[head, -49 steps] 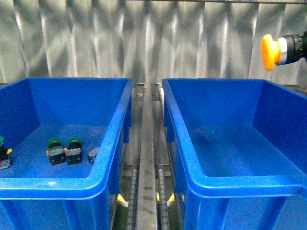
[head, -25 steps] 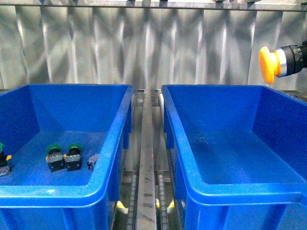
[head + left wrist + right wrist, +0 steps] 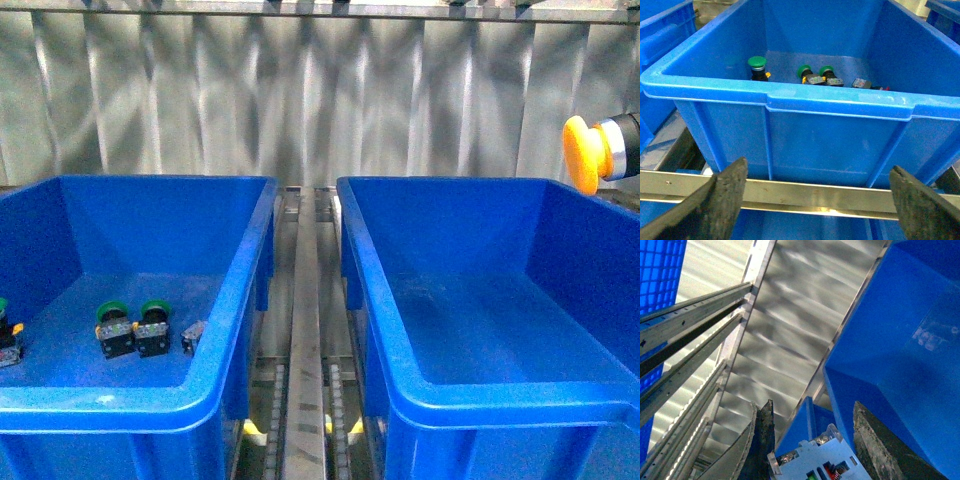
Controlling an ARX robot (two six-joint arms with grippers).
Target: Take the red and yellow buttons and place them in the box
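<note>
The yellow button (image 3: 582,153) hangs at the far right of the front view, above the right rim of the box (image 3: 520,405), its cap facing left. My right gripper (image 3: 812,440) is shut on the yellow button's pale blocky body (image 3: 810,462), and the arm itself is cut off by the front view's edge. The box, the right-hand blue crate, holds nothing that I can see. My left gripper (image 3: 820,200) stands open over a metal rail, in front of the other blue crate (image 3: 790,102). The red button is out of view.
The left blue crate (image 3: 100,400), with its stepped rim, holds green-capped buttons (image 3: 112,311) and a small loose part (image 3: 193,335). A metal rail track (image 3: 303,330) runs between the two crates. A corrugated metal wall (image 3: 300,100) closes the back.
The yellow button has moved right and slightly down, toward the picture's edge. The front view itself shifted a little one second ago. The left crate's contents stay put.
</note>
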